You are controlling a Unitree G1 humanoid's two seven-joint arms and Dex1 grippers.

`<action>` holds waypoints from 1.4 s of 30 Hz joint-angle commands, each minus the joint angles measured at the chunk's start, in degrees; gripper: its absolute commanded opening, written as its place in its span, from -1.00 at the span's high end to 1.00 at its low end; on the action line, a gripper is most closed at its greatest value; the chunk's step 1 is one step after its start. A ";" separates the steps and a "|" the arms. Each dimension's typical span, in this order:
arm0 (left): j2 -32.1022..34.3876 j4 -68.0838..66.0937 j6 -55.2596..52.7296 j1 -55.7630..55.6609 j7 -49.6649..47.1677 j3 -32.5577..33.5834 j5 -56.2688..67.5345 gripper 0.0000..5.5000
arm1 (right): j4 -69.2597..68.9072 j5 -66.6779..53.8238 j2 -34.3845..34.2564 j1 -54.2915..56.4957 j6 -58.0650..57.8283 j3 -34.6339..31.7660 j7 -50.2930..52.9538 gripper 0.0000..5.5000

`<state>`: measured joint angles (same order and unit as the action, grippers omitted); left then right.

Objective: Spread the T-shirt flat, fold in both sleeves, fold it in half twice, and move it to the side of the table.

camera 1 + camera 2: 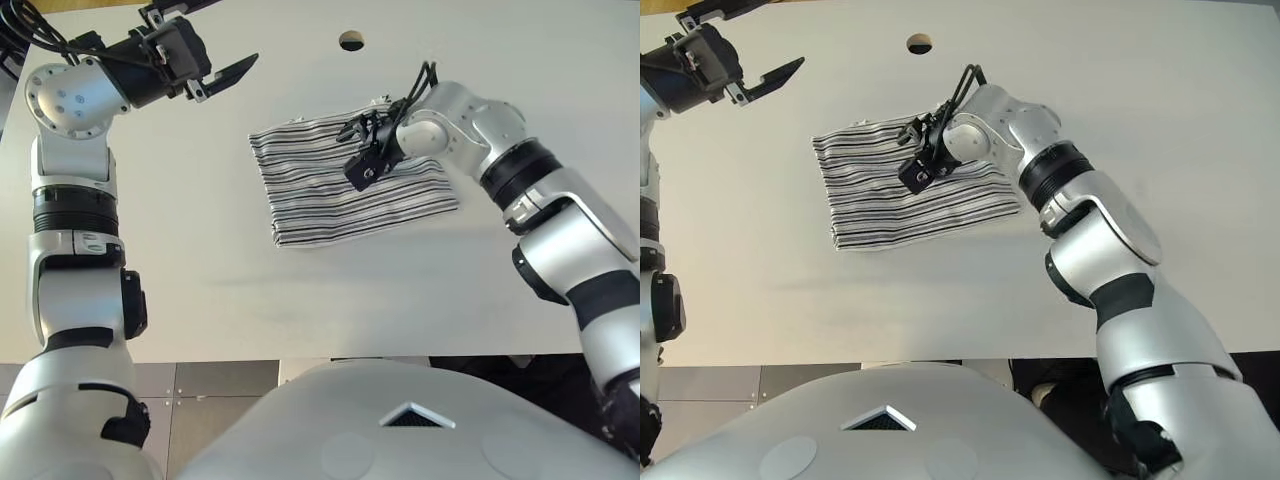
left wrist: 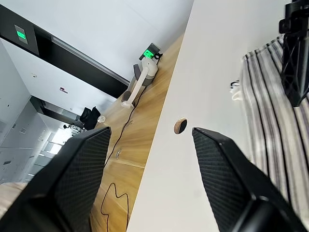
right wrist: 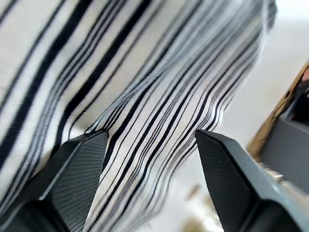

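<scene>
On the white table point(image 1: 180, 260), the striped T-shirt point(image 1: 330, 195) lies near the middle as a compact, layered rectangle. Its stripes run roughly across and its near edge sits a little askew to the table's front. Judging by that shape, I take the sleeve folds and both halvings to be done, so what is left is the move to the side. My right arm comes in from the near right, with the right gripper point(image 3: 150, 134) poised over the shirt's far-right part. Its fingers are spread and nothing is caught between them, and the wrist camera looks at a slant onto the stripes. I cannot tell whether the tips touch the cloth. I read the position as a set-up to pinch the stacked layers from above, since a grip on one edge alone could let the bundle fall open. Farther back on my left, the left gripper point(image 2: 150, 131) hangs raised above bare table, well apart from the shirt, with its fingers likewise apart and empty. It is most likely parked there to leave the cloth and a path to the edge free. Beyond the shirt a round hole point(image 1: 351, 41) marks the table's far side, and a cable trails over a wooden surface point(image 2: 140, 140) behind it.
</scene>
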<state>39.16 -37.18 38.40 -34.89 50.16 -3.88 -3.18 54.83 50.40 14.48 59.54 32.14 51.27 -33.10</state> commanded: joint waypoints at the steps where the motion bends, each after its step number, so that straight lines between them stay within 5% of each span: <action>1: 0.39 2.72 -1.44 1.70 -1.42 -0.21 -0.47 -0.14 | 10.89 13.59 -1.87 6.97 2.47 10.10 18.83 -0.21; 10: -0.75 3.23 -2.01 -0.32 -1.60 -1.70 -0.78 -0.14 | 18.09 35.14 -10.15 8.99 2.58 30.11 58.58 -0.21; 17: 0.03 3.72 -2.24 0.41 -2.45 -1.39 -0.69 -0.14 | 20.81 31.98 -7.74 19.89 6.82 25.88 65.89 -0.21; 22: 0.05 3.43 -2.24 -0.23 -2.34 -1.80 -0.86 -0.14 | 22.32 24.06 -7.81 23.69 9.64 17.64 60.48 -0.21; 27: 0.02 2.89 -2.35 -1.64 -1.85 -1.89 -0.62 -0.14 | 24.01 4.72 -11.90 15.49 12.93 1.18 37.16 -0.21; 42: 0.40 1.78 -2.12 -2.59 0.43 -2.10 -1.99 -0.14 | 20.69 -8.93 -19.33 1.80 7.70 -6.92 15.89 -0.21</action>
<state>38.88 -36.64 34.64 -33.42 51.78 -7.44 -7.15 75.37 39.78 -2.74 64.54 38.48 42.99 -11.62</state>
